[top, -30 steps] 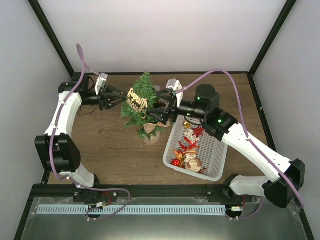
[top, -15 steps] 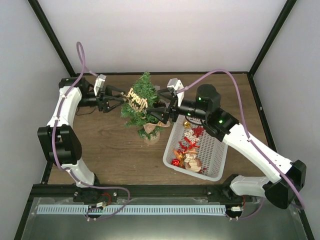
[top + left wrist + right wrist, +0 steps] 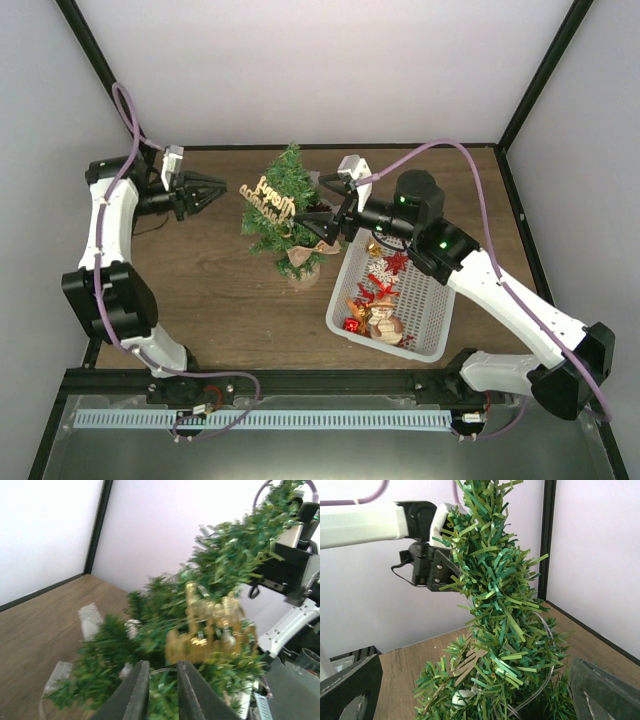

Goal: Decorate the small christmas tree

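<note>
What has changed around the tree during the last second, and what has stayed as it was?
The left gripper backed away to the left from the small christmas tree, its fingers now nearly together and empty. The gold word ornament stays on the tree. The right gripper remains open beside the tree; the basket is unchanged.

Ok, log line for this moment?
small dark-green bristly christmas tree: gold lettering ornament on it | left claw: shut, empty, apart | right claw: open, flanking tree
</note>
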`<state>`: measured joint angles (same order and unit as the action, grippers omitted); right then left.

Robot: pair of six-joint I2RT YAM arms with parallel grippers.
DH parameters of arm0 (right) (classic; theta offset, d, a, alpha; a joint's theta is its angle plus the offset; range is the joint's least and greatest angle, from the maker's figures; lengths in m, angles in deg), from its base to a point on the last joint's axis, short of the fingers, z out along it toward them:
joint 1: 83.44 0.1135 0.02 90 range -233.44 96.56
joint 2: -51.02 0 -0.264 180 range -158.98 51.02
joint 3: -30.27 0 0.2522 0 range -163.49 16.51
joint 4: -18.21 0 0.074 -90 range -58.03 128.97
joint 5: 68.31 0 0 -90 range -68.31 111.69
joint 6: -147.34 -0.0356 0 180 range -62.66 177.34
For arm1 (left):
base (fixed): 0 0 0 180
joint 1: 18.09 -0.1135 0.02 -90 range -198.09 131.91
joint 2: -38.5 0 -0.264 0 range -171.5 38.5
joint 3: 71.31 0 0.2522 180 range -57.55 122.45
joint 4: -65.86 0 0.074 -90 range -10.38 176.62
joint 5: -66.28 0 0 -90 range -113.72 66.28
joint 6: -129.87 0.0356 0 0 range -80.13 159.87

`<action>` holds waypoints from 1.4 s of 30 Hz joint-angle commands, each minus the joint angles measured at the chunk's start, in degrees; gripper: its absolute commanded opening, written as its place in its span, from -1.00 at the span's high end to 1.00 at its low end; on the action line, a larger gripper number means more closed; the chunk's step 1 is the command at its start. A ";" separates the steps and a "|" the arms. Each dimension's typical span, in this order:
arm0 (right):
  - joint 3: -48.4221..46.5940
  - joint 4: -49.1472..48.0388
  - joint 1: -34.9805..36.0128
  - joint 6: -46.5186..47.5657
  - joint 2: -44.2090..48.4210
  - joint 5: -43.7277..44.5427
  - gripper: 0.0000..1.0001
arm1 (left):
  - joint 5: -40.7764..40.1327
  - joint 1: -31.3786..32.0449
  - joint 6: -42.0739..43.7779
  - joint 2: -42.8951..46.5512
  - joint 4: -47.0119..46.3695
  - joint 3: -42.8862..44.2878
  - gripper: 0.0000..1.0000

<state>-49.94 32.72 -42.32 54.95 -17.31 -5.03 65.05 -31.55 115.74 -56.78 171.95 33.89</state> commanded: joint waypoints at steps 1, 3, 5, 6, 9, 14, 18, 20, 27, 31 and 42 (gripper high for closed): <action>0.81 -2.07 0.36 0.06 1.11 1.10 -0.88 | 0.21 3.81 -0.33 5.91 -0.53 2.04 0.83; 1.00 -2.24 0.32 -0.15 0.98 1.07 -0.88 | -1.05 6.88 -3.98 8.00 -2.83 1.51 1.00; 1.10 -2.28 0.34 -0.17 1.04 1.05 -0.88 | -2.05 9.40 -10.46 10.75 -8.40 -0.21 1.00; 1.19 -2.33 0.36 -0.31 1.16 1.10 -0.88 | -2.77 10.63 -14.75 12.20 -13.05 -1.67 1.00; 1.49 -2.43 0.36 -0.25 1.43 1.29 -0.88 | -7.31 14.83 -29.56 17.12 -29.91 -7.96 1.00; 1.96 -2.33 0.36 -0.20 2.16 1.70 -0.88 | -14.29 19.69 -46.25 21.69 -51.35 -16.76 1.00; 2.53 -2.36 0.36 -0.22 3.00 1.89 -0.88 | -13.72 20.31 -48.42 17.56 -52.53 -14.07 1.00; 2.93 -2.34 0.32 -0.21 3.33 2.05 -0.88 | -13.48 20.46 -48.61 15.71 -52.58 -12.52 1.00; 3.65 -1.80 0.31 0.24 3.98 2.71 -0.88 | -14.03 21.38 -53.64 14.72 -58.74 -13.16 1.00; 3.94 -1.95 0.27 0.31 4.08 2.85 -0.89 | -13.44 21.39 -52.27 15.76 -57.03 -13.71 1.00; 4.06 -2.71 0.27 0.03 4.44 2.87 -0.89 | -14.26 21.43 -49.70 19.81 -53.25 -14.65 0.94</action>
<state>-45.55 31.45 -42.32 54.93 -14.34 -2.67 50.86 -10.37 63.35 -38.49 115.69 19.00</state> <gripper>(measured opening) 0.943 0.026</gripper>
